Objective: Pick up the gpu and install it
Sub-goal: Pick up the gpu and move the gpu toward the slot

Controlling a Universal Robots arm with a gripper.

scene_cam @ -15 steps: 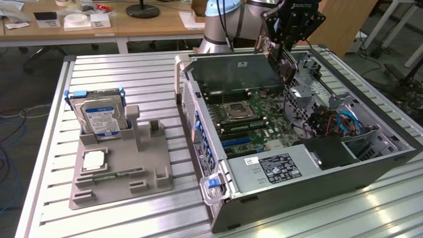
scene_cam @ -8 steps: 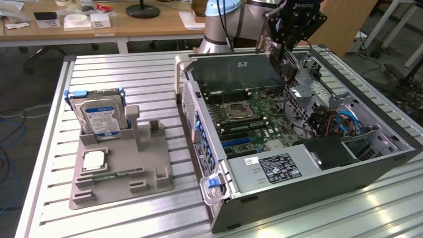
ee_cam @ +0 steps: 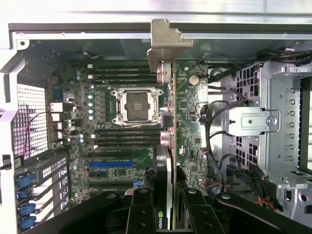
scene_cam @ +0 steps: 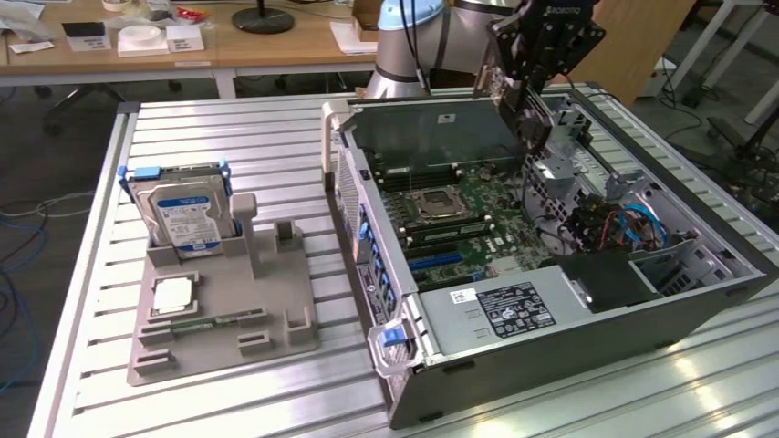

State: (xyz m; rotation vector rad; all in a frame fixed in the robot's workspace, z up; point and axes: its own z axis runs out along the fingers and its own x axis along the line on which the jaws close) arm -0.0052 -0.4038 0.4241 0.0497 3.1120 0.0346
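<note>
The ribbed aluminium table [scene_cam: 244, 137] carries the open grey metal computer tower case [scene_cam: 548, 374], which lies on its side with the green motherboard [scene_cam: 469, 214] exposed. Beside the case, toward the exterior view's left, a grey plastic parts holder [scene_cam: 286, 310] carries the silver hard drive with a blue-white label [scene_cam: 182, 214] and a narrow green memory stick [scene_cam: 213, 321]. The gpu [scene_cam: 432, 128], a thin flat green card with a black cooler, hangs edge-down over the far end of the case, above the motherboard, its silver end bracket [ee_cam: 163, 41] toward the case's far wall. The black gripper [scene_cam: 526, 105] is partly closed, its fingers [ee_cam: 141, 209] clamped on the card's two faces. The pick-up is therefore done and the installing is left. The blue expansion slots [ee_cam: 111, 165] inside the case look unoccupied and the card appears to sit apart from them, though seen edge-on I cannot tell whether its lower edge touches the board.
</note>
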